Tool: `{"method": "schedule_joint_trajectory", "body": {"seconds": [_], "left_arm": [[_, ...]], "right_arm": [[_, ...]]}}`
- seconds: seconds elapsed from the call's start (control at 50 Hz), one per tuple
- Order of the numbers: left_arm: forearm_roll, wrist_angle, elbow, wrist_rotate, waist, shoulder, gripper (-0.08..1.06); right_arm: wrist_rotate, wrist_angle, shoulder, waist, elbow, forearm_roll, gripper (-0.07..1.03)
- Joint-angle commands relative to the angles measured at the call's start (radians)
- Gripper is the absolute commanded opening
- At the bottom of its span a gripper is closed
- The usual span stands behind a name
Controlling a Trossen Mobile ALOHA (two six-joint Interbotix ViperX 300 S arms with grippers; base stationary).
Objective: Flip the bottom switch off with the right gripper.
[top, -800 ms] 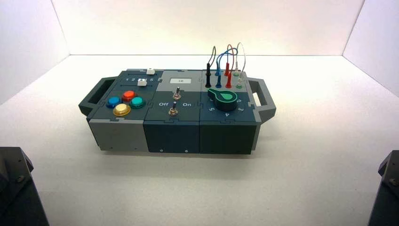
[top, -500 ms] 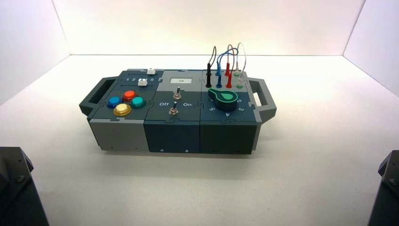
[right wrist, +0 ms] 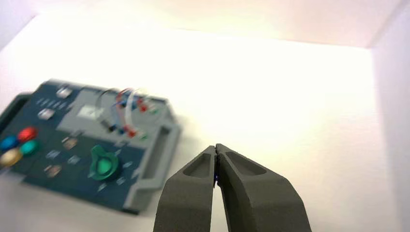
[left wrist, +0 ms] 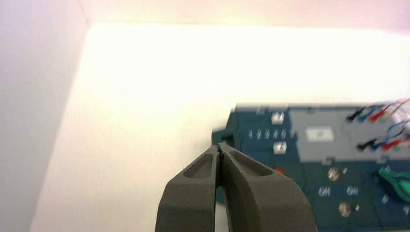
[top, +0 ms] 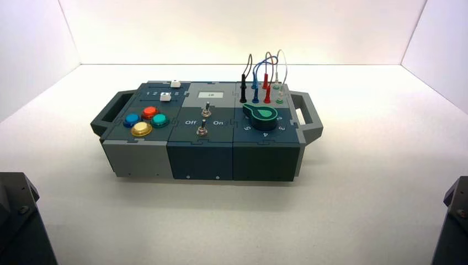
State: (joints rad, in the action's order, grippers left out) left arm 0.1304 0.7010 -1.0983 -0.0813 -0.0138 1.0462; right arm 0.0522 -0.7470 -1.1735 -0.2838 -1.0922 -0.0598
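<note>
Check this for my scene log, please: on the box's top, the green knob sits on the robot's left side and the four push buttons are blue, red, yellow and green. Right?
Not quite: the high view shows the green knob on the robot's right side of the box. The rest stands.
</note>
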Motion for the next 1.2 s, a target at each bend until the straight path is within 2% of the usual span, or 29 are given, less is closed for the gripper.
{"method": "schedule_joint_trajectory", "body": {"seconds": [0.02, 0.18, 0.28, 0.5, 0.68, 0.76, 0.94, 1.2], "left_arm": [[0.002, 0.000, 0.097, -0.014, -0.005, -0.172, -0.03], [0.002, 0.002, 0.190, -0.021, -0.031, -0.362, -0.03], [0.002, 0.005, 0.241, -0.021, -0.078, -0.485, -0.03], [0.003, -0.003, 0.290, -0.021, -0.173, -0.680, -0.03], [-0.008, 0.000, 0.276, -0.023, -0.181, -0.755, -0.03], [-0.015, 0.000, 0.268, -0.031, -0.181, -0.778, -0.03], [-0.014, -0.005, 0.265, -0.052, -0.183, -0.842, -0.03], [-0.015, -0.017, 0.273, -0.072, -0.183, -0.950, -0.03]], "right_arm": [[0.000, 0.005, 0.092, -0.084, 0.058, -0.040, -0.02], [0.005, 0.005, 0.209, -0.164, 0.109, -0.063, -0.02], [0.005, 0.000, 0.275, -0.196, 0.143, -0.074, -0.02], [0.006, -0.025, 0.385, -0.253, 0.202, -0.109, -0.02], [0.006, -0.018, 0.423, -0.264, 0.216, -0.126, -0.02], [0.006, -0.017, 0.433, -0.264, 0.227, -0.129, -0.02], [0.006, -0.018, 0.465, -0.265, 0.259, -0.146, -0.02], [0.005, -0.028, 0.532, -0.341, 0.301, -0.181, -0.02]]}}
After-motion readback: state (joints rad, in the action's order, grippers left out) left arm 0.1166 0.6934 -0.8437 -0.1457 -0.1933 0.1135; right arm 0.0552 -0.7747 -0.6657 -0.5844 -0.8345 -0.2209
